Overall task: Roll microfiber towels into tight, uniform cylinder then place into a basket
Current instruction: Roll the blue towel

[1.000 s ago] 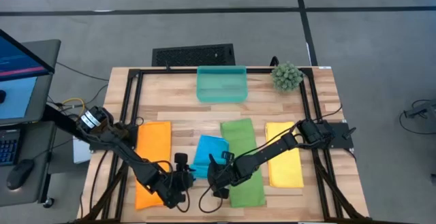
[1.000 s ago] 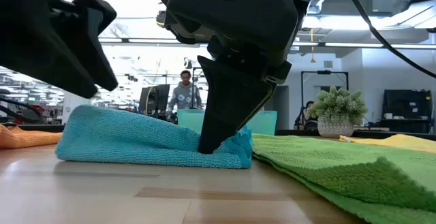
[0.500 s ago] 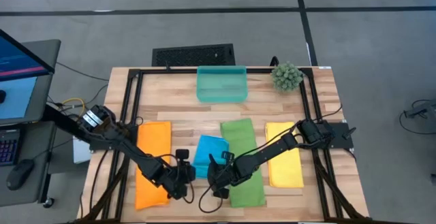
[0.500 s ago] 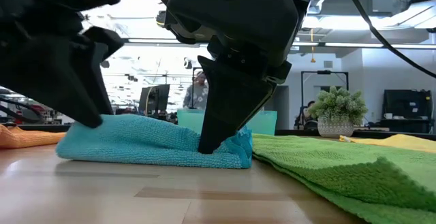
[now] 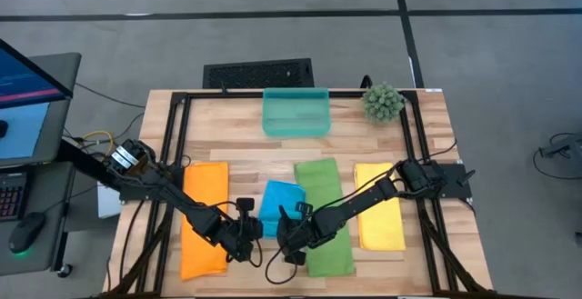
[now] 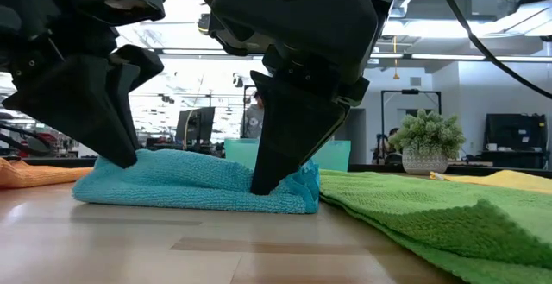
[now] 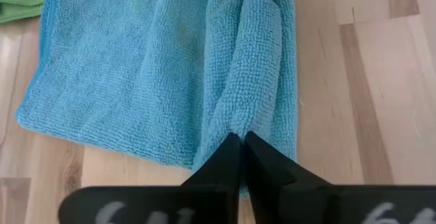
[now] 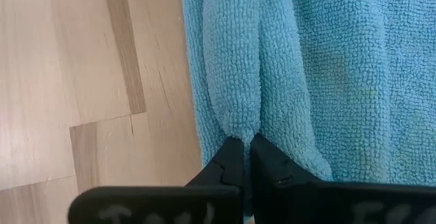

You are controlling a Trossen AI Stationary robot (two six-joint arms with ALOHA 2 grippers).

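Note:
The bright blue towel [image 5: 277, 201] lies on the table between the orange towel [image 5: 205, 217] and the green towel [image 5: 324, 217], with the yellow towel [image 5: 378, 206] farther right. A raised fold runs along its near edge. My left gripper [image 5: 249, 232] is shut on the fold's left end and my right gripper [image 5: 285, 235] is shut on its right end. In the low view my left gripper [image 6: 121, 159] and right gripper [image 6: 263, 185] stand on the blue towel [image 6: 190, 185]. The teal basket [image 5: 296, 111] stands at the far edge. My left gripper pinches the left end of the raised fold [image 7: 253, 88] near the towel's near edge between its two fingers. The fingers slant down from the table's left and lie along the fold. The towel rests on the table. My right gripper pinches the right end of the same fold [image 8: 235, 98] between its two fingers. It slants down from the table's right, with the fingers along the fold. The rest of the blue towel [image 8: 327, 60] lies flat on the wood.
A spiky green plant ball [image 5: 383, 102] stands at the far right corner beside the basket. A black frame [image 5: 177, 144] runs around the tabletop. Bare wood [image 6: 216, 249] lies between the towels and the near edge.
My left gripper has come down and moved toward the far edge onto the blue towel's left end, where it has taken hold of the fold. My right gripper has kept its hold. The towel has stayed in place.

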